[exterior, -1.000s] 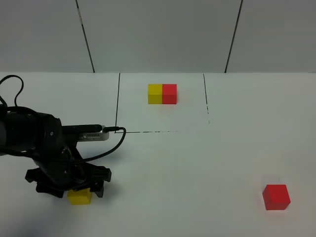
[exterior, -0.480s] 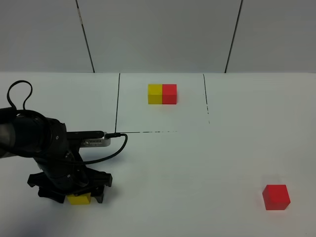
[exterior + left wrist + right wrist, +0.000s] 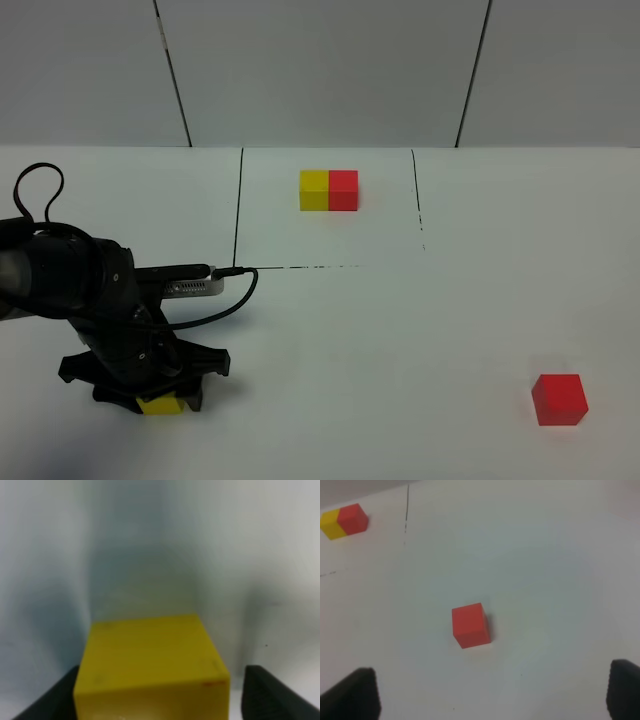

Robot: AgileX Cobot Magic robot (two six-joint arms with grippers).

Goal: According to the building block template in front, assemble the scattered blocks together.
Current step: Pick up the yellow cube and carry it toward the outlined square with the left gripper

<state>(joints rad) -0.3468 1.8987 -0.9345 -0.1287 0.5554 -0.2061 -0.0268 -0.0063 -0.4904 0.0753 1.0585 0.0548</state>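
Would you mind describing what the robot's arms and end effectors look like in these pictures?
The left arm is matte black with bulky, rounded housings. A black cable loops into a small silver-grey box on its wrist. The left end effector is black too. Of the right end effector only two dark, blurred fingertips show. No markings are visible.

No readable text, label, number or sign is appearing in any view; the matte yellow cube (image 3: pixel 150 665) and matte red cube (image 3: pixel 470 625) are showing blank faces.
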